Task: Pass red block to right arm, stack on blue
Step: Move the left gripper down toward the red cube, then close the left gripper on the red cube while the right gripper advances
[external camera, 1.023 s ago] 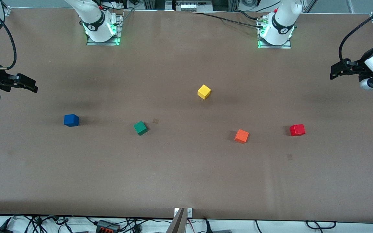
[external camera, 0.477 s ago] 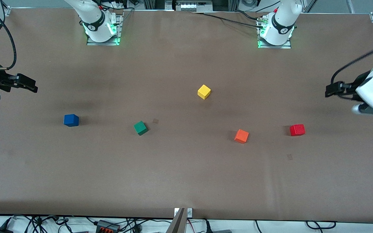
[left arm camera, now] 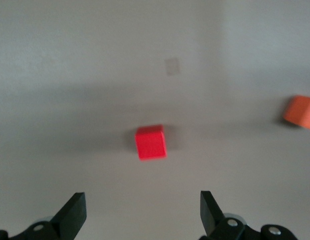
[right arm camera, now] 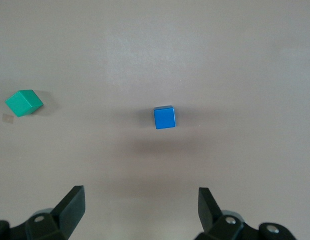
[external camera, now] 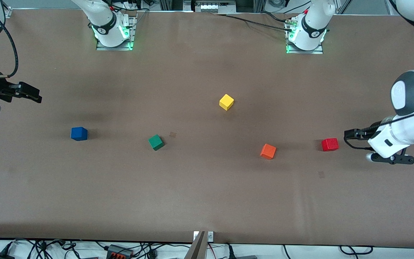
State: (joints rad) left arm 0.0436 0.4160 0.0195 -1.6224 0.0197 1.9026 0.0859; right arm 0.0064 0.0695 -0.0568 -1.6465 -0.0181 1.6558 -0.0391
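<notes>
Front view: the red block (external camera: 330,144) sits on the brown table (external camera: 207,194) toward the left arm's end. The left gripper (external camera: 350,134) is in the air at the block's 3 o'clock, just beside it and apart from it, with bare table under it. The orange cube (external camera: 268,151) lies at the block's 9 o'clock with open tabletop between them; the yellow cube (external camera: 226,102) is at about 10 o'clock, well apart. The blue cube (external camera: 79,133) rests toward the right arm's end, the green cube (external camera: 156,142) at its 3 o'clock. The right gripper (external camera: 31,94) waits at the blue cube's 10 o'clock, near the table's edge, touching nothing.

Left wrist view: the red block (left arm camera: 150,142) stands at 12 o'clock from the left gripper (left arm camera: 143,212), whose fingers (left arm camera: 73,211) are spread wide and empty. Clear surface rings the block; the orange cube (left arm camera: 300,111) is at its 3 o'clock.

Right wrist view: the blue cube (right arm camera: 165,117) lies at 12 o'clock from the right gripper (right arm camera: 141,210), jaws released and holding nothing. The green cube (right arm camera: 24,102) is at the blue cube's 9 o'clock, well apart.
</notes>
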